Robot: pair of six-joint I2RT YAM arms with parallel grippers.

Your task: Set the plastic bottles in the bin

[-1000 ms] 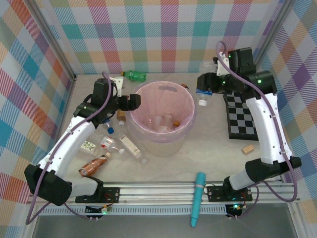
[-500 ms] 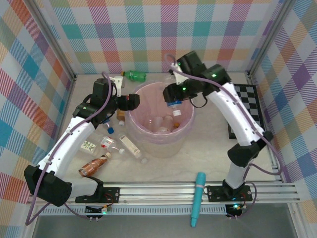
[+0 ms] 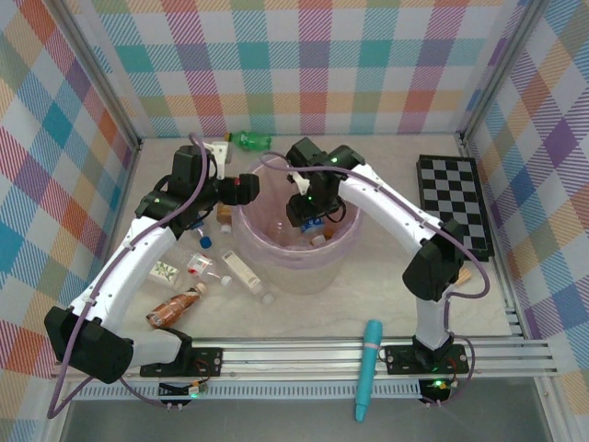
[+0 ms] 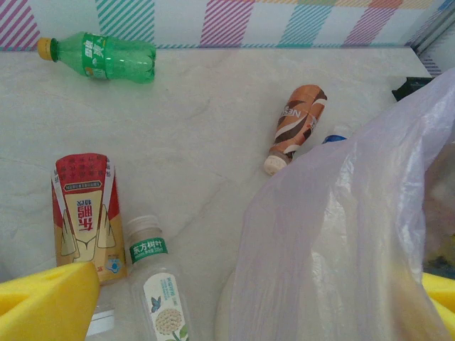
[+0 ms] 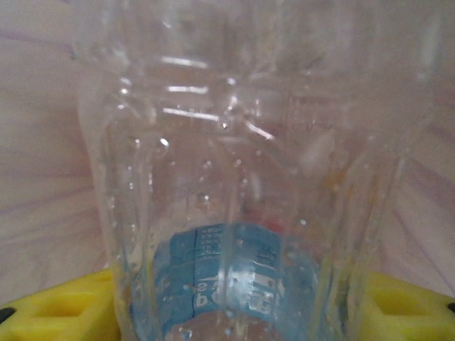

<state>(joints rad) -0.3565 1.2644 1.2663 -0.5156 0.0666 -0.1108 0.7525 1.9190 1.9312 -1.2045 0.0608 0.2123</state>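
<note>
One clear bottle (image 5: 234,142) in right gripper (image 3: 309,219)

Bin (image 3: 299,269): pale plastic wall, smooth and matt. Its liner bag (image 4: 334,234) is thin translucent pink film, creased, with a soft sheen.

Over the bin, the clear bottle (image 5: 234,142) is transparent glossy plastic, ribbed and beaded with droplets, with a blue printed label.

Beyond the bin, the green bottle (image 4: 106,55) is translucent glossy plastic.

Beside the bin, the copper-brown bottle (image 4: 297,124) carries a shiny printed wrap. The carton (image 4: 84,209) looks like printed card.

Table (image 4: 199,128): smooth, stone-patterned, low sheen.

In front of the bin, the rail (image 3: 304,352) is bare ribbed metal.
</note>
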